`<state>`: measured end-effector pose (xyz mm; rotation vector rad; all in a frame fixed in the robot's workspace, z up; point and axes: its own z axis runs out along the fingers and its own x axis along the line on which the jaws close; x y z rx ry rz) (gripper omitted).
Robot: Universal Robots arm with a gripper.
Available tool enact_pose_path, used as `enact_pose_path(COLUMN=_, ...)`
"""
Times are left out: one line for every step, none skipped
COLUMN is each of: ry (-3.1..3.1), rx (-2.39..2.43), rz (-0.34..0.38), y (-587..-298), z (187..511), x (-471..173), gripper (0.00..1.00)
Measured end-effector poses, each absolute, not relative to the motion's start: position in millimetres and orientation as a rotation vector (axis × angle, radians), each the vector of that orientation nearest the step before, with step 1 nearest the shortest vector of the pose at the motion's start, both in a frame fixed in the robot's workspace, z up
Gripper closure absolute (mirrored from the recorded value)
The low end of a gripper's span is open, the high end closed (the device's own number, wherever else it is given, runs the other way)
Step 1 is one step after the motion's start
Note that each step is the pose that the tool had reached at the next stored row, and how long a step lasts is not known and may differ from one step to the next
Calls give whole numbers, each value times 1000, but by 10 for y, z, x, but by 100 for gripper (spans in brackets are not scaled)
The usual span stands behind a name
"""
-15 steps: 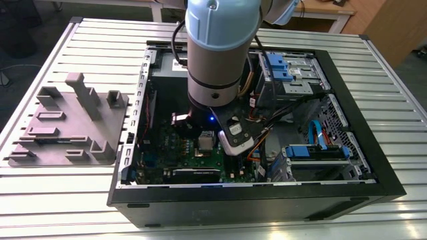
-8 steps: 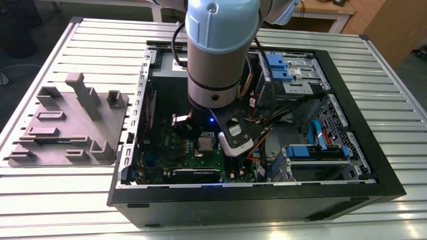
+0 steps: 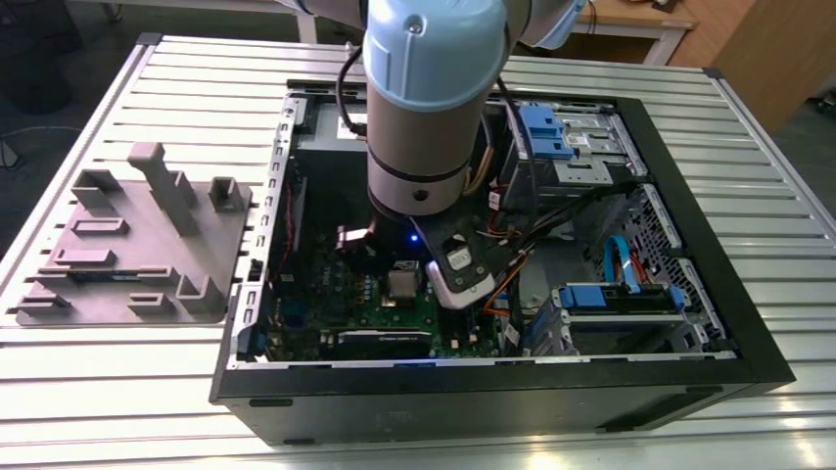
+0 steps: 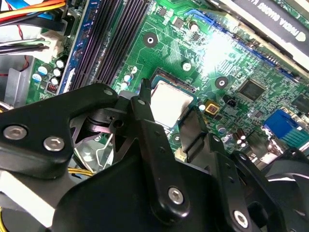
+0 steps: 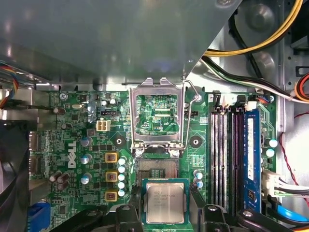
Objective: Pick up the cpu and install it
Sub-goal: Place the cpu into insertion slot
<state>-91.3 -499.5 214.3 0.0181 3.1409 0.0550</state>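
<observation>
The ribbed aluminium surface carried an open black computer case, whose walls ringed the claw. A pale blue-grey arm stood down inside it. Under the claw lay a green circuit board. A dark square socket, its hinged metal frame raised, sat uncovered just ahead of the claw. The claw's black fingers pinched opposite edges of the small silvery square cpu, held level at the socket's near edge, with long black memory slots close alongside.
</observation>
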Motion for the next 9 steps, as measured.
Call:
enact_pose_path(ry=3141, rx=18, rz=55, y=-4995, z=2138, x=-913, gripper=53)
enact_pose_path(ry=3141, rx=18, rz=55, y=-4995, z=2136, x=-914, gripper=53)
enact_pose_path(ry=3141, rx=18, rz=55, y=-4995, z=2135, x=-915, gripper=53)
enact_pose_path(ry=3141, rx=18, rz=55, y=-4995, z=2133, x=-916, gripper=53)
enact_pose_path(ry=3141, rx=18, rz=55, y=-4995, z=2130, x=-918, gripper=53)
enact_pose_path(ry=3141, rx=18, rz=55, y=-4995, z=2127, x=-920, gripper=53)
enact_pose_path(ry=3141, rx=18, rz=55, y=-4995, z=2123, x=-922, gripper=53)
enact_pose_path(ry=3141, rx=18, rz=55, y=-4995, z=2118, x=-925, gripper=53)
enact_pose_path(ry=3141, rx=18, rz=55, y=-4994, z=2113, x=-928, gripper=53)
